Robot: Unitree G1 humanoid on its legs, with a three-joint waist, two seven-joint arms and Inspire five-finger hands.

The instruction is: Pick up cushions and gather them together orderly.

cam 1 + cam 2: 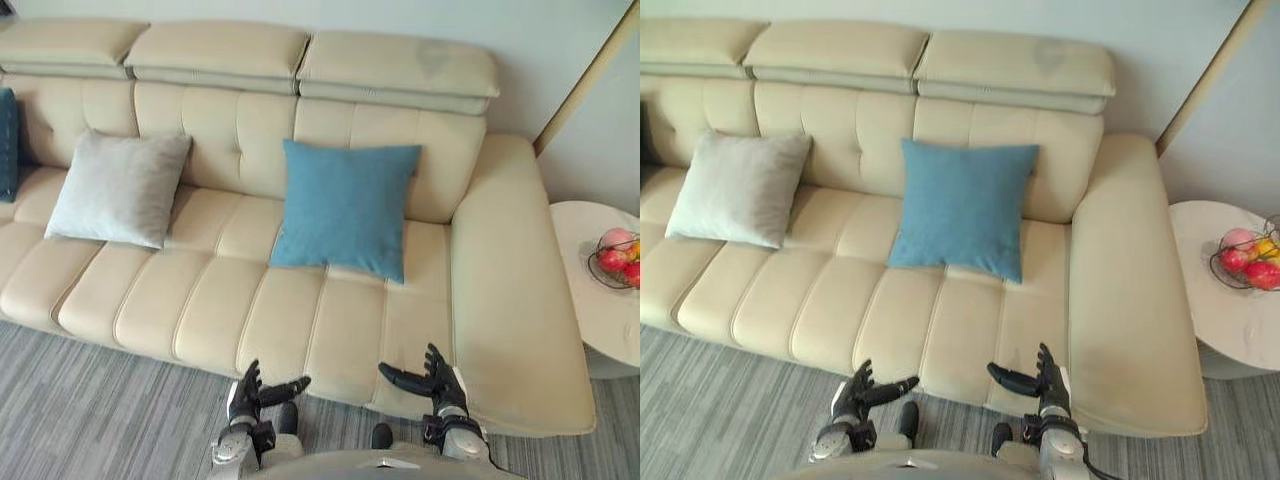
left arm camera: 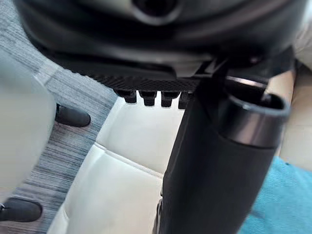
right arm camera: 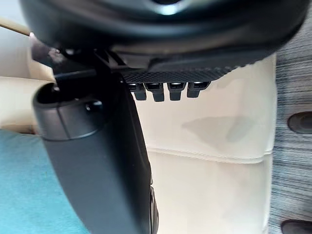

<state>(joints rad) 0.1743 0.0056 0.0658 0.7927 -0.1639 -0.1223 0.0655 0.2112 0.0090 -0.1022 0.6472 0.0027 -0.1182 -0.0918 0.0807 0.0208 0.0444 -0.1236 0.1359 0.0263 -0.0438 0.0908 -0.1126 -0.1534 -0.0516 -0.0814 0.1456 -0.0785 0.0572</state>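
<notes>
Cream leather sofa (image 1: 300, 300) is seen from above, set on a grey striped carpet (image 1: 90, 410) against a pale wall. Three cushions are propped upright against its backrest. A blue cushion (image 1: 345, 208) is leaned near the middle of the seat, slightly towards the robot's right. A grey cushion (image 1: 118, 188) is leaned further to the robot's left, well apart from the blue one. A dark teal cushion (image 1: 7, 145) is cut off at the far left edge of the sofa.

Both hands are held low at the sofa's front edge, palms turned towards each other. The left hand (image 1: 245, 393) is spread wide, with fingers pointing forward and down and thumb stretched inward, and nothing is held in it. The right hand (image 1: 443, 383) is spread the same way and is likewise empty.

The blue cushion is placed further back on the seat, between the two hands and apart from both. The grey cushion is found well to the left of the left hand and further back.

In each wrist view, bare seat leather is seen past the thumb, with a corner of the blue cushion beside it.

A round white table (image 1: 590, 300) is placed beside the sofa's right arm, with a wire bowl of fruit (image 1: 618, 257) set on it.
</notes>
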